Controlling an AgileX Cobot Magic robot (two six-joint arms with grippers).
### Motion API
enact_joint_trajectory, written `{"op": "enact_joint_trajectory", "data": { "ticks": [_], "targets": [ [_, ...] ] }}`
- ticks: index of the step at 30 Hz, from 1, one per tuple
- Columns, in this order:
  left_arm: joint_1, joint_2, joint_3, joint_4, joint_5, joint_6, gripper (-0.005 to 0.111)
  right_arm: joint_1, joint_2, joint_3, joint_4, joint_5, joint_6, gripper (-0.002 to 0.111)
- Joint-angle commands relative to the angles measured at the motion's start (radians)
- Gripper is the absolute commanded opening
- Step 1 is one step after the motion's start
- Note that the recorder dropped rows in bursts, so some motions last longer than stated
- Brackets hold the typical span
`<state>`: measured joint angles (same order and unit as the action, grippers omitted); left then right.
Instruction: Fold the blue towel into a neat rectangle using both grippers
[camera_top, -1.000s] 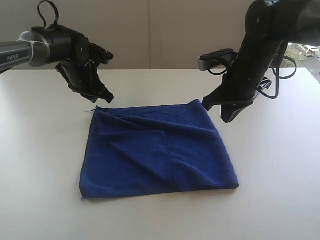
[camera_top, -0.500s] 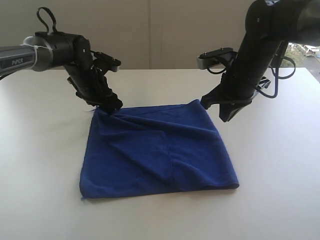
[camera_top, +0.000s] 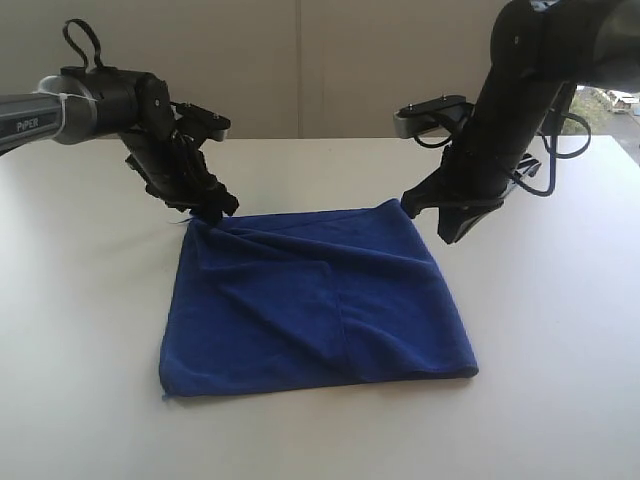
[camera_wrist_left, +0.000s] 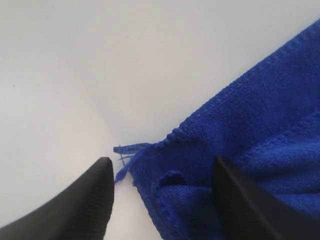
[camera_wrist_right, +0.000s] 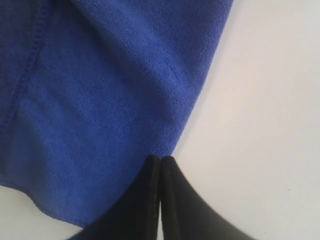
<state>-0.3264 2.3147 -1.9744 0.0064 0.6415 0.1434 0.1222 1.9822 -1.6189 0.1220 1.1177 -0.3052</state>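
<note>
Exterior view: blue towel lying mostly flat on white table, a few wrinkles across it. Left claw down at far left corner, spread wide. In left wrist view, fingers straddling the frayed corner, not gripping. Right claw above the right edge, pressed fully together, tips well above the hem. Cloth pinched or not: not pinched.
</note>
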Motion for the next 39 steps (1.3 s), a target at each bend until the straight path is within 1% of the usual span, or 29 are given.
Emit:
{"op": "enact_joint_trajectory", "data": {
  "ticks": [1, 4, 6, 7, 8, 9, 10, 12, 14, 16, 17, 21, 23, 25, 27, 29, 35, 39],
  "targets": [
    [0.015, -0.002, -0.003, -0.077, 0.022, 0.027, 0.054, -0.004, 0.016, 0.004, 0.043, -0.015, -0.01, 0.0],
    [0.015, -0.002, -0.003, -0.088, 0.032, 0.047, 0.039, -0.003, 0.041, 0.004, 0.138, -0.03, -0.106, 0.0],
    [0.015, -0.002, -0.003, -0.096, 0.032, 0.047, 0.032, -0.003, 0.063, 0.004, 0.283, -0.047, -0.231, 0.0],
    [0.015, -0.002, -0.003, -0.096, 0.032, 0.047, 0.026, -0.001, 0.086, 0.004, 0.445, -0.06, -0.37, 0.0],
    [0.015, -0.002, -0.003, -0.096, 0.032, 0.047, 0.023, 0.007, 0.099, 0.004, 0.521, -0.073, -0.436, 0.0],
    [0.015, -0.002, -0.003, -0.096, 0.032, 0.047, 0.018, 0.02, 0.122, 0.004, 0.616, -0.128, -0.492, 0.002],
    [0.015, -0.002, -0.003, -0.096, 0.034, 0.047, 0.017, 0.031, 0.135, 0.004, 0.631, -0.177, -0.501, 0.005],
    [0.015, -0.002, -0.003, -0.096, 0.036, 0.047, 0.012, 0.056, 0.162, 0.004, 0.63, -0.273, -0.502, 0.013],
    [0.015, -0.002, -0.003, -0.096, 0.041, 0.047, 0.008, 0.074, 0.186, 0.002, 0.63, -0.327, -0.505, 0.024],
    [0.015, -0.004, -0.003, -0.096, 0.049, 0.047, 0.002, 0.09, 0.214, 0.0, 0.628, -0.379, -0.505, 0.039],
    [0.015, -0.015, -0.003, -0.096, 0.06, 0.06, 0.0, 0.101, 0.236, 0.0, 0.62, -0.401, -0.501, 0.044],
    [0.015, -0.049, -0.003, -0.114, 0.075, 0.078, 0.0, 0.103, 0.254, 0.0, 0.591, -0.38, -0.473, 0.041],
    [0.015, -0.056, -0.003, -0.189, 0.087, 0.135, 0.0, 0.103, 0.263, 0.0, 0.566, -0.394, -0.466, 0.041],
    [0.015, -0.056, -0.003, -0.267, 0.101, 0.199, 0.0, 0.103, 0.272, 0.0, 0.517, -0.404, -0.41, 0.041],
    [0.015, -0.056, -0.003, -0.305, 0.11, 0.235, 0.0, 0.103, 0.279, 0.0, 0.496, -0.4, -0.395, 0.041],
    [0.015, -0.056, -0.003, -0.309, 0.11, 0.238, 0.0, 0.103, 0.286, 0.0, 0.499, -0.395, -0.395, 0.041],
    [0.015, -0.056, -0.003, -0.298, 0.11, 0.238, 0.0, 0.103, 0.287, 0.0, 0.606, -0.365, -0.439, 0.041],
    [0.015, -0.056, -0.003, -0.298, 0.11, 0.238, 0.0, 0.107, 0.287, 0.0, 0.615, -0.363, -0.455, 0.041]
  ]
}}
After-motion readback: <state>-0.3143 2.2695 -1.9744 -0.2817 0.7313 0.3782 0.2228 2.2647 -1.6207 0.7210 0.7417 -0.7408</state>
